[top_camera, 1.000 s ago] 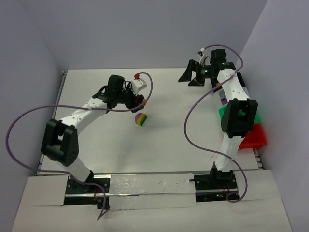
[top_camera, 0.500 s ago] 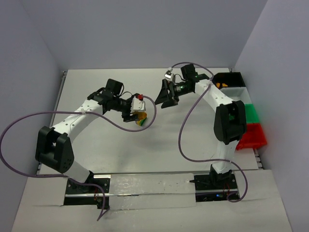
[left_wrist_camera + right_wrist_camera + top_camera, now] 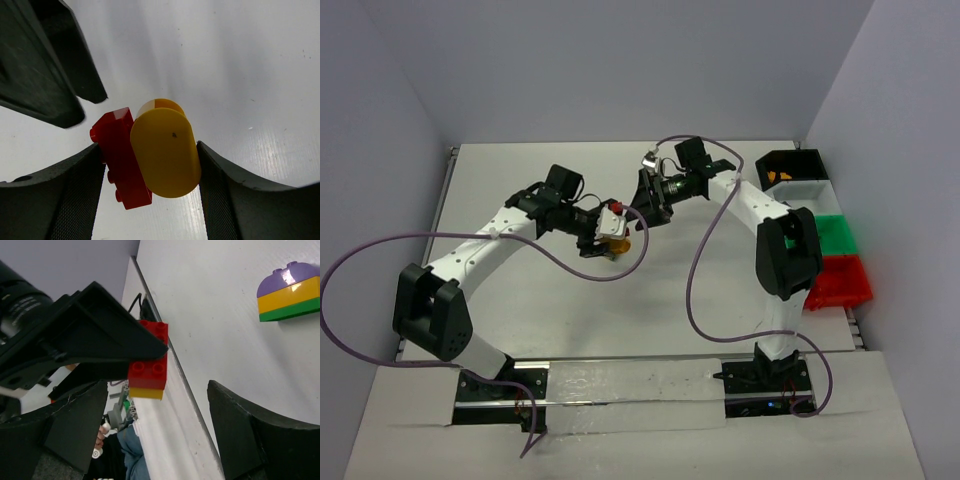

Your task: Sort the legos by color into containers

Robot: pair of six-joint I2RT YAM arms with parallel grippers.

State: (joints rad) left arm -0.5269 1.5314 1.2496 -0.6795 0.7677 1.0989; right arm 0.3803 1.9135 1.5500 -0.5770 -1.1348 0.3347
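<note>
My left gripper (image 3: 607,235) is shut on a lego pair, a red brick (image 3: 119,162) joined to a rounded yellow piece (image 3: 165,152), held above the table. In the right wrist view the same red brick (image 3: 149,365) shows with its yellow layer beneath. My right gripper (image 3: 646,203) stands open just beside it, jaws wide apart and touching nothing. A stacked purple-yellow-green block (image 3: 289,294) lies on the table beyond. The containers stand in a row at the right: black (image 3: 790,156), white (image 3: 812,190), green (image 3: 842,235), red (image 3: 847,287).
An orange piece (image 3: 776,176) lies in the black bin. Both arms meet at the table's middle, with their cables looping over the surface. The right arm's fingers (image 3: 45,65) fill the left wrist view's upper left. Walls close off the back and sides.
The right arm has swung from the bins at the back right to the table's middle, up to the left gripper. The left gripper moved nearer, over the stacked block.
</note>
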